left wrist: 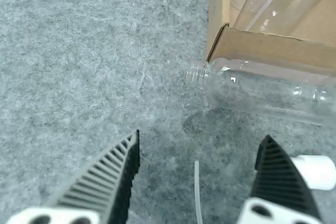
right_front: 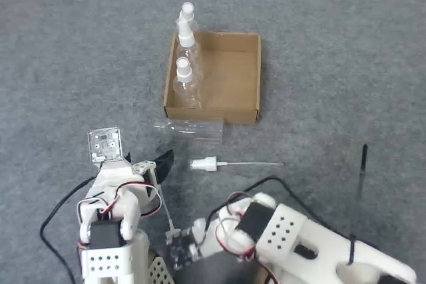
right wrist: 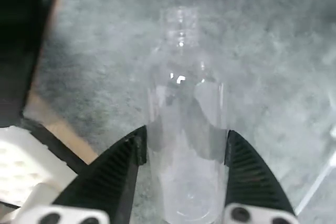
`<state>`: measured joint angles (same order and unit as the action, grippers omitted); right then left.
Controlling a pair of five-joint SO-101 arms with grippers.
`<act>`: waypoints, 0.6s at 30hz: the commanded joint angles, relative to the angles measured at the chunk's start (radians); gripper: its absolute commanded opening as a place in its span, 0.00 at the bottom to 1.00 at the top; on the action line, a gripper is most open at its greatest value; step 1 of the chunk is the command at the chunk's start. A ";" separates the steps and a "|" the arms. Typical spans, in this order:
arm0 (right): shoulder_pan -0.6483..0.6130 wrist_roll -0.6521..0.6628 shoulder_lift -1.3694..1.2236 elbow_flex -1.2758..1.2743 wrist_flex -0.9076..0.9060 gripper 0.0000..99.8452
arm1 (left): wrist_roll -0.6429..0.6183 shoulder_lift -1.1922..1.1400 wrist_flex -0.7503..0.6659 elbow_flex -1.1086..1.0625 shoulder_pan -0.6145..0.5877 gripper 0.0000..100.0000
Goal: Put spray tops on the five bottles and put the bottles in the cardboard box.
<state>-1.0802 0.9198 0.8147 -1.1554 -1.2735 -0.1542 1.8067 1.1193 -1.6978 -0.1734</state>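
Note:
The cardboard box (right_front: 229,74) stands at the middle back, and three capped spray bottles (right_front: 185,78) stand along its left wall. An uncapped clear bottle (right_front: 190,129) (left wrist: 262,90) lies on the carpet just in front of the box. Near it lies a white spray top (right_front: 204,163) (left wrist: 315,171), its thin tube pointing right. My left gripper (right_front: 152,164) (left wrist: 199,182) hovers open just short of that bottle and top, holding nothing. My right gripper (right_front: 181,243) (right wrist: 185,137) is low at the front, shut on another uncapped clear bottle (right wrist: 184,77) whose neck points away.
Grey carpet covers the table. A thin clear tube (left wrist: 197,192) lies on it between my left fingers. A black rod (right_front: 363,157) stands at the right. Both arm bases and their cables crowd the front edge.

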 commanded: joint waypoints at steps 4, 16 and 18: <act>0.124 -0.057 0.022 0.100 0.016 0.18 | 0.011 0.012 0.005 0.013 -0.006 0.33; 0.332 -0.074 0.022 0.172 0.018 0.18 | 0.011 0.012 0.005 0.013 -0.006 0.33; 0.344 -0.077 0.022 0.173 0.036 0.18 | 0.011 0.012 0.005 0.013 -0.006 0.33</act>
<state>-0.7702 0.8569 0.8147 -1.0541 -1.2704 -0.1542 1.8067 1.1193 -1.6978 -0.1734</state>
